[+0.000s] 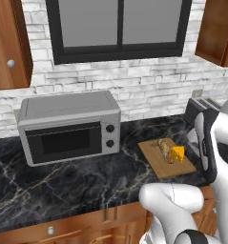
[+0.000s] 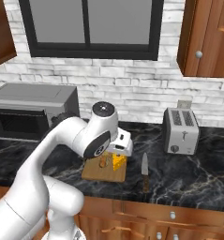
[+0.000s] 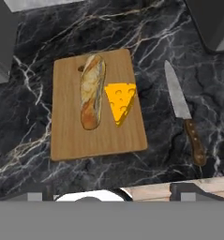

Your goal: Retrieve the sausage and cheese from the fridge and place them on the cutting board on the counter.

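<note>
Hand view, left to right: the cutting board lies on the dark surface, carrying a tan speckled sausage with the cheese touching its right side, then a knife. The jaws seem spread wide and empty above the board. The sausage is here, not back in the fridge.

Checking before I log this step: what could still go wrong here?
The tan item beside the cheese on the cutting board is the sausage, so both foods are in place. The knife lies close beside the board; a low pass might knock it.
</note>
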{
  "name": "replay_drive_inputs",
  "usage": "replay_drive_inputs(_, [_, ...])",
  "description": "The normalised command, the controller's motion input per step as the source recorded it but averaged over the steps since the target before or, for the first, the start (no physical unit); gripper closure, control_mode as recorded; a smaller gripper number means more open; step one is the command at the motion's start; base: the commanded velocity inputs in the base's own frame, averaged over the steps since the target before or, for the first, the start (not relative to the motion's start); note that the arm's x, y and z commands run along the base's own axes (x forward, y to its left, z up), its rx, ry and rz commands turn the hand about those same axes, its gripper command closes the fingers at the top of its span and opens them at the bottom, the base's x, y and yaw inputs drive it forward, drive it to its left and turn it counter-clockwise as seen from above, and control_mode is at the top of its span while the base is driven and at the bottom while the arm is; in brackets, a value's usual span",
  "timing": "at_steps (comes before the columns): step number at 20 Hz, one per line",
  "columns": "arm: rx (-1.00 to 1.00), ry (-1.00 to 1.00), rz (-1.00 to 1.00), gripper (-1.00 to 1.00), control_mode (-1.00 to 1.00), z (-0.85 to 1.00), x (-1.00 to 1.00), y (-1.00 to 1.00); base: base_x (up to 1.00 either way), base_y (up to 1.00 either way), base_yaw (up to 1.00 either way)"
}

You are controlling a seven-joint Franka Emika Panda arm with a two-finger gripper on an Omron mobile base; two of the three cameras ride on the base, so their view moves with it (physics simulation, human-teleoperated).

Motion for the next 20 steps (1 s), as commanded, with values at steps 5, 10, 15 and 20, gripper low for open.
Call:
replay_drive_inputs(5, [0.0,-0.19,-0.04,-1.0,-1.0,0.92,-0.71,0.34,0.0,0.0,0.0])
replay_drive_inputs(10, [-0.06,-0.18,-0.01,-1.0,-1.0,0.83,-0.54,0.5,0.0,0.0,0.0])
replay_drive_inputs(15, [-0.16,-0.07,-0.07,-1.0,-1.0,0.8,-0.57,0.44,0.0,0.0,0.0])
replay_drive_inputs(20, [-0.14,-0.01,-0.11,-1.0,-1.0,0.59,-0.44,0.15,0.0,0.0,0.0])
